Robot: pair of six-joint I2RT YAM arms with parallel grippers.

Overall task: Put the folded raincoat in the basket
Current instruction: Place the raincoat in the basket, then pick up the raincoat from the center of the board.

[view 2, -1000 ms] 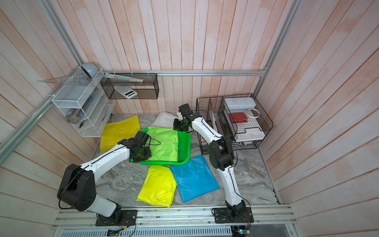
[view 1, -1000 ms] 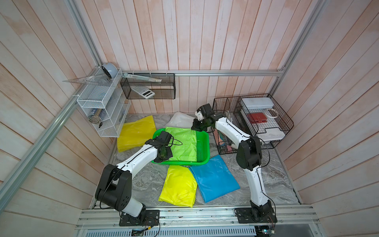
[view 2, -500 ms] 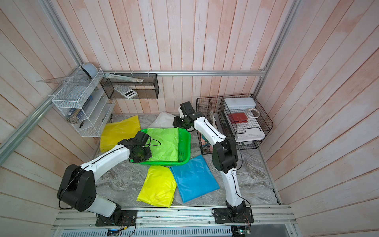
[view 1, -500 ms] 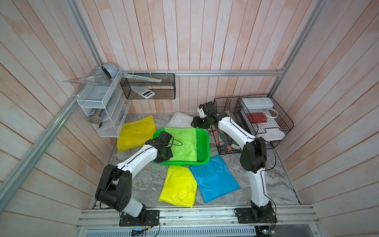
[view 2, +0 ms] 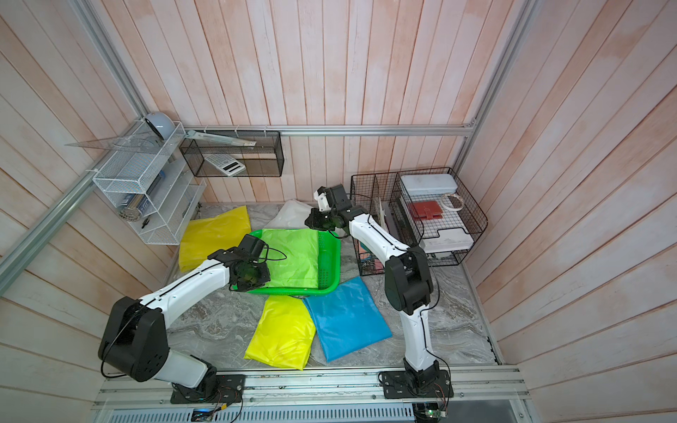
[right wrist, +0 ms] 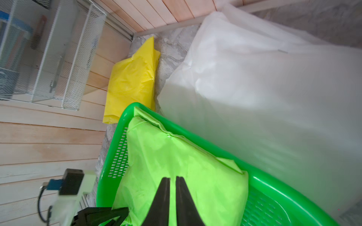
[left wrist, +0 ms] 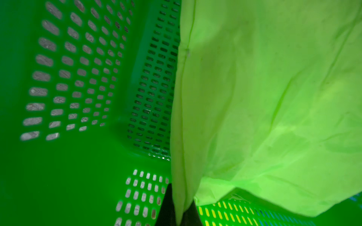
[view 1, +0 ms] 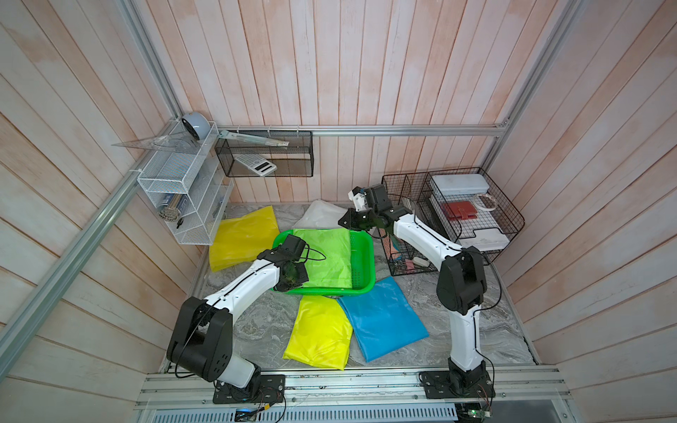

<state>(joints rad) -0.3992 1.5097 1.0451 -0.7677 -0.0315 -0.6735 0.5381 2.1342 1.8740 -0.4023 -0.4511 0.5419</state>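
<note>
Lime-green and folded flat, the raincoat (view 1: 322,256) lies inside the basket (view 1: 362,263), which sits mid-worktop (view 1: 263,322) toward the far edge. Its far hem rides up against the basket's far wall, as the right wrist view shows. Over the last second its outline in both top views has hardly shifted, so it looks settled.

What has changed is the right arm. Its elbow has swung out toward the right edge of the worktop. The right gripper (right wrist: 172,179) now hangs just above the cloth near the basket's far right corner. Its fingers (right wrist: 162,195) are drawn narrow, with a slim gap between them and nothing in it.

The left gripper (left wrist: 177,216) has not moved. Its fingers still pinch the raincoat's near left corner, low inside the basket by the near wall.

By my reading the placing is all but done: the far side appears released and only the near corner is held. What remains is for the left fingers to part and lift clear. The thin fabric could cling and trail back over the rim.

A yellow piece (view 1: 318,333) and a blue piece (view 1: 381,318) lie outside the basket at the near edge, and a white piece (view 1: 318,216) lies beyond it.
</note>
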